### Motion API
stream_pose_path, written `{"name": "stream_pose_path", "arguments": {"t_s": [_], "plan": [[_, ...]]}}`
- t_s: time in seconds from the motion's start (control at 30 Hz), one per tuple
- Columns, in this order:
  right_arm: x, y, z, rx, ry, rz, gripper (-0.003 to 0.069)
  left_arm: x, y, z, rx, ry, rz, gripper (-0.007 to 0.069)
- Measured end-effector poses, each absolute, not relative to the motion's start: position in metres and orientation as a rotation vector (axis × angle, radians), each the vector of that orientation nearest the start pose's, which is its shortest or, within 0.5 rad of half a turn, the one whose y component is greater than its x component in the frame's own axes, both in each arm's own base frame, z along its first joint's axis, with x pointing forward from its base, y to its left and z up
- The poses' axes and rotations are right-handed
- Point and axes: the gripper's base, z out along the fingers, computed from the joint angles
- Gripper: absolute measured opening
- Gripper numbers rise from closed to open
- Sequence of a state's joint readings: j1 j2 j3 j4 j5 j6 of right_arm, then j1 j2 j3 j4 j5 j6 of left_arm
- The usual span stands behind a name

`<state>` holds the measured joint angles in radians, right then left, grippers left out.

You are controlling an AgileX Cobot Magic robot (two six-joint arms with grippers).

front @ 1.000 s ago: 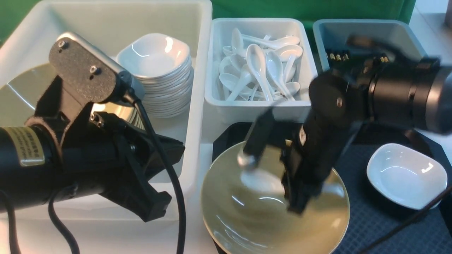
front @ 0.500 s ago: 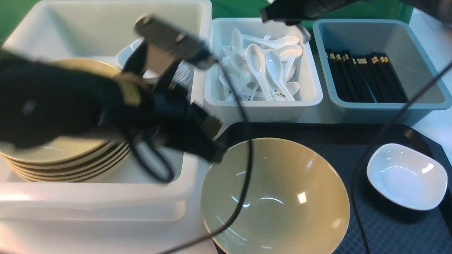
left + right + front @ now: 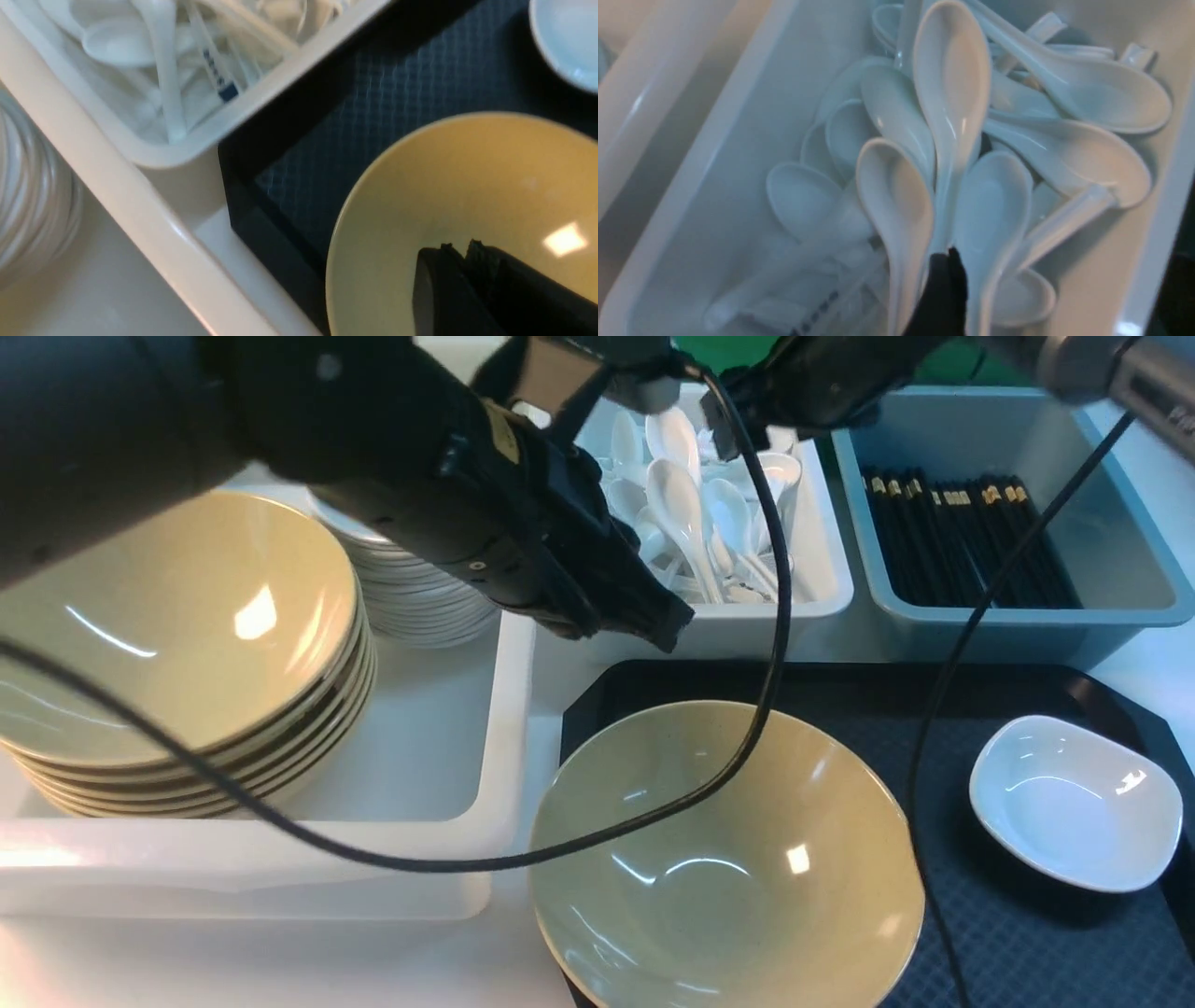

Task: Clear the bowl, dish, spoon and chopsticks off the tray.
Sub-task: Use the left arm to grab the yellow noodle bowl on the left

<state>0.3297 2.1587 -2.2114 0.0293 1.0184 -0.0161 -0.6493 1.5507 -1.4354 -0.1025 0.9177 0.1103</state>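
1. Edges: a large black rectangular plastic tray [image 3: 1008,943] with a raised rim and cut corners lay in front of three bins. A wide, shallow, glossy olive-yellow bowl [image 3: 728,868] sat on its left part, its rim reaching past the tray's left edge. A small glossy white rounded-square dish [image 3: 1074,803] sat near the right rim. Bare diamond-textured floor lay open between them and behind the bowl.
2. The black left gripper [image 3: 455,249], fingers pressed together and empty, hung above the bowl's far-left side, near the front wall of a white plastic spoon bin [image 3: 794,621].
3. The right gripper [image 3: 945,280] hung over that bin. Only one dark fingertip showed, above the handle of a glossy white soup spoon [image 3: 952,93] lying topmost on the heap. The pincer was spread wide.
4. Long thin black chopsticks [image 3: 962,541] with gold bands lay in rows in a grey-blue bin [image 3: 1027,635] on the right.
5. A large white bin [image 3: 504,728] on the left held a stack of olive bowls [image 3: 177,616] beside a stack of white dishes [image 3: 420,597].
6. The left arm hid the large bin's back. Black cables [image 3: 775,616] crossed bowl and tray. The bowl's near edge was cut off.
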Motion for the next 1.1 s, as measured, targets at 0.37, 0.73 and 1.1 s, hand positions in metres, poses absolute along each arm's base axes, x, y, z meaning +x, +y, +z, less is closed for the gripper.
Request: {"name": "stream_pose_path", "arguments": {"t_s": [0.37, 0.73, 1.1], "plan": [[0.368, 0.142, 0.398, -0.674, 2.466, 0.189, 0.0531, 0.302, -0.237, 0.317, 1.132, 2.567, -0.210, 0.0388], [0.196, 0.098, 0.388, -0.816, 2.479, 0.211, 0.0402, 0.343, -0.261, 0.230, 1.149, 2.626, -0.129, 0.0473], [0.128, 0.067, 0.386, -0.714, 2.337, 0.243, 0.0342, 0.346, -0.271, 0.204, 1.194, 2.671, -0.254, 0.0167]]}}
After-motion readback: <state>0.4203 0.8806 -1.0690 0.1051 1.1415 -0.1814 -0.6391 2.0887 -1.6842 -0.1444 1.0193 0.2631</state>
